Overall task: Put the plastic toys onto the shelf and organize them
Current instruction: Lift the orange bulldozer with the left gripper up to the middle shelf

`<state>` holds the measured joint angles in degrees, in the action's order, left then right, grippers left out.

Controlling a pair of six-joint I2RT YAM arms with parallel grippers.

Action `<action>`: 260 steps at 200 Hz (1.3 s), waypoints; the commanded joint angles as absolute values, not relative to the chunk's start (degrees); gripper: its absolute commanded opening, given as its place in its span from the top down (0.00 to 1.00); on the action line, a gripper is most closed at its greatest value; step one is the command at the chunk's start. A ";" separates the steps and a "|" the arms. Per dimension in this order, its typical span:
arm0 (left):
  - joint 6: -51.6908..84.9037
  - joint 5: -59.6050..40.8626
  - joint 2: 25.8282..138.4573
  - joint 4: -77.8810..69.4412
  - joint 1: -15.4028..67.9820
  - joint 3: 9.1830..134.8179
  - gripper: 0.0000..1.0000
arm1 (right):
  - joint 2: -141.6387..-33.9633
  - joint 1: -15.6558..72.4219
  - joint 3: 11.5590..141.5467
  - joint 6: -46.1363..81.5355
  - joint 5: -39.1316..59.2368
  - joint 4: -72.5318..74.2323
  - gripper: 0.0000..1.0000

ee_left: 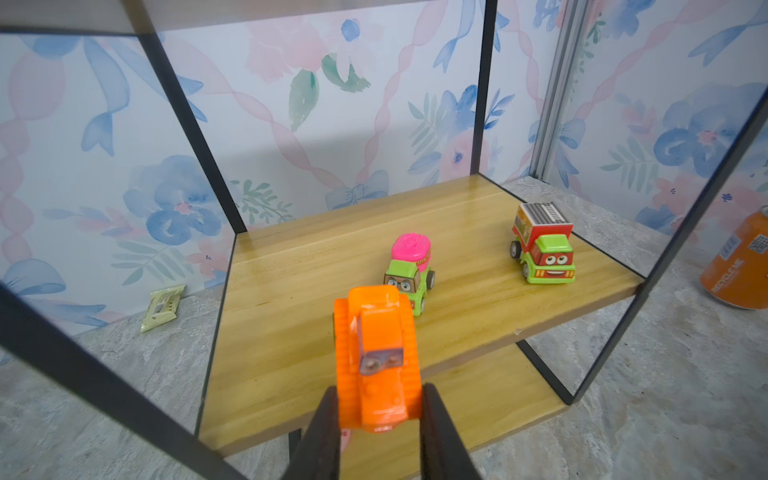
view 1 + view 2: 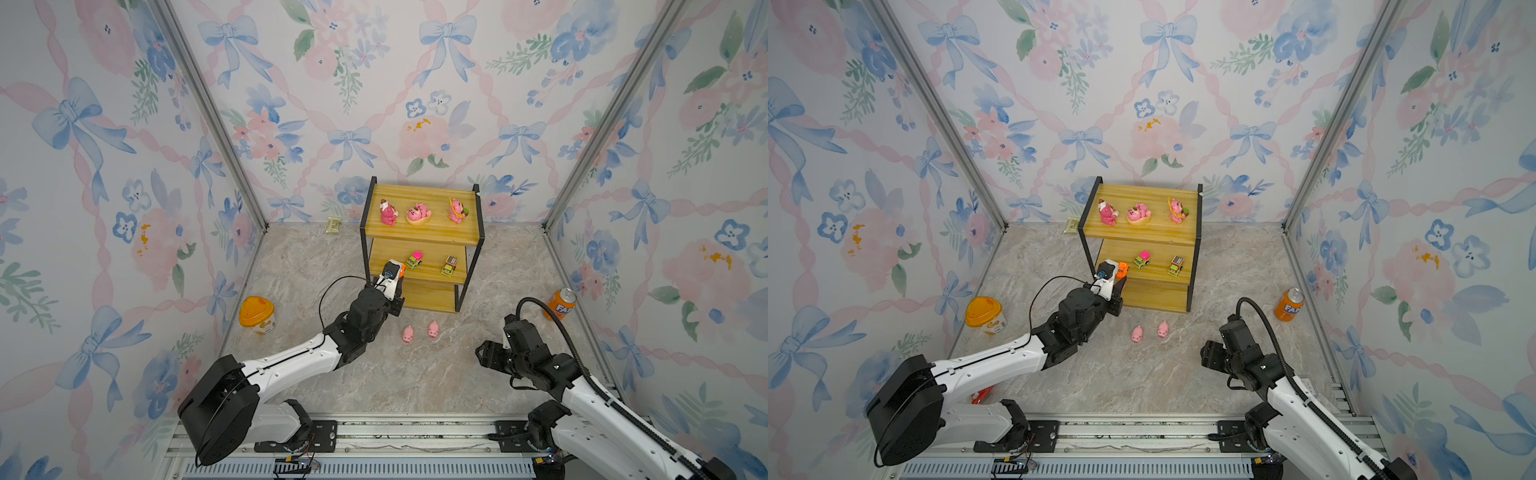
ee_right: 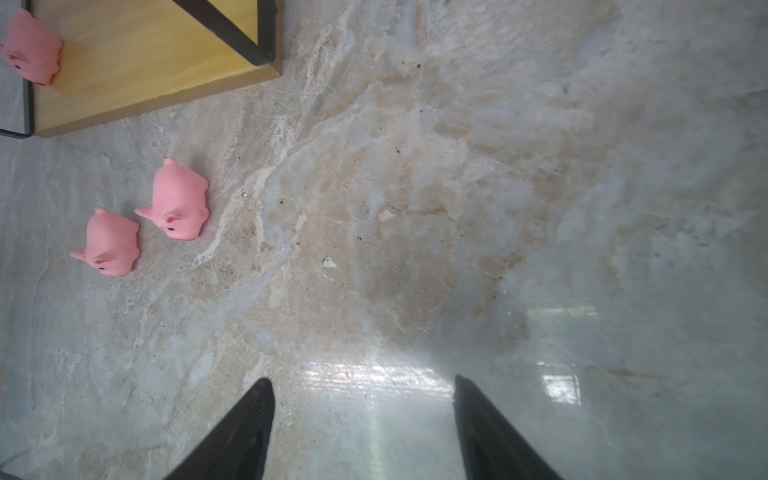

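Left arm and right arm: white link shells, black joint housings, small screws. Left hand and right hand: black, tapered. Thin black cable on left; black corrugated hose on right.

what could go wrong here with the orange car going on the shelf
1. The orange car, held in the left gripper, has its tail end right by the pink-green car. Pushing deeper may knock that one askew.
2. It hangs near the front edge of the middle board. Released here, it might tip or roll off.
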<state>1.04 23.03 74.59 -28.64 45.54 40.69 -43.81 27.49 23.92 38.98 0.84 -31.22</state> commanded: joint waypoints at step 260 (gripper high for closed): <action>-1.64 25.09 85.13 -33.66 39.81 48.07 0.72 | -43.53 27.81 24.00 38.06 -0.58 -31.42 0.30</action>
